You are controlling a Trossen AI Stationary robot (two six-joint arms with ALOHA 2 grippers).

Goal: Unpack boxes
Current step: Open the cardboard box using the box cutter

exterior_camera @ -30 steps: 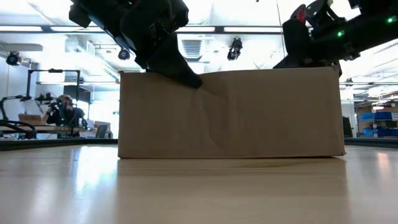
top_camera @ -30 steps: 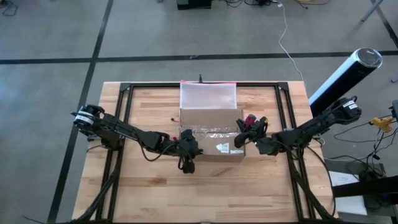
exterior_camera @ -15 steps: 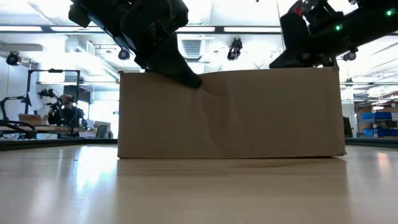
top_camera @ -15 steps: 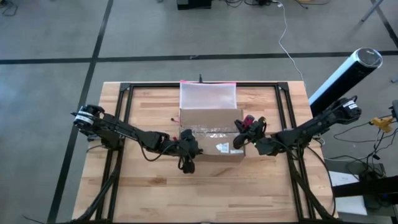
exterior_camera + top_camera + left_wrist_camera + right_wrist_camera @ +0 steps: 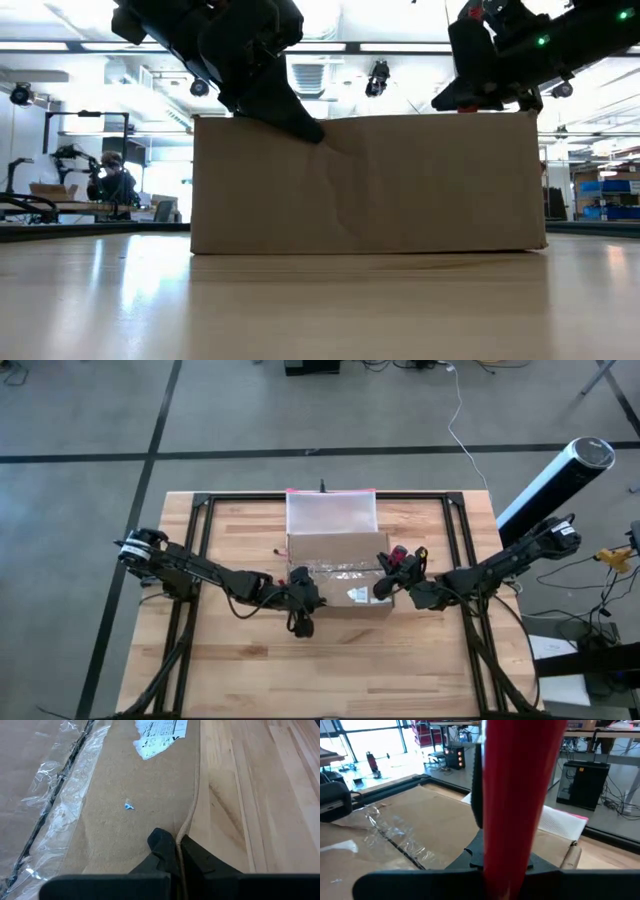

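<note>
Brown taped cardboard box [image 5: 338, 572]; flaps shut

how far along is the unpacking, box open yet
Not open yet. The box sits on the table with its flaps closed and the clear tape slit along the seam. In hand: the left hand is pinched on the box's front top edge, and the right hand is over the right end holding a red tool. Left: opening the flaps, taking out the contents.
</note>
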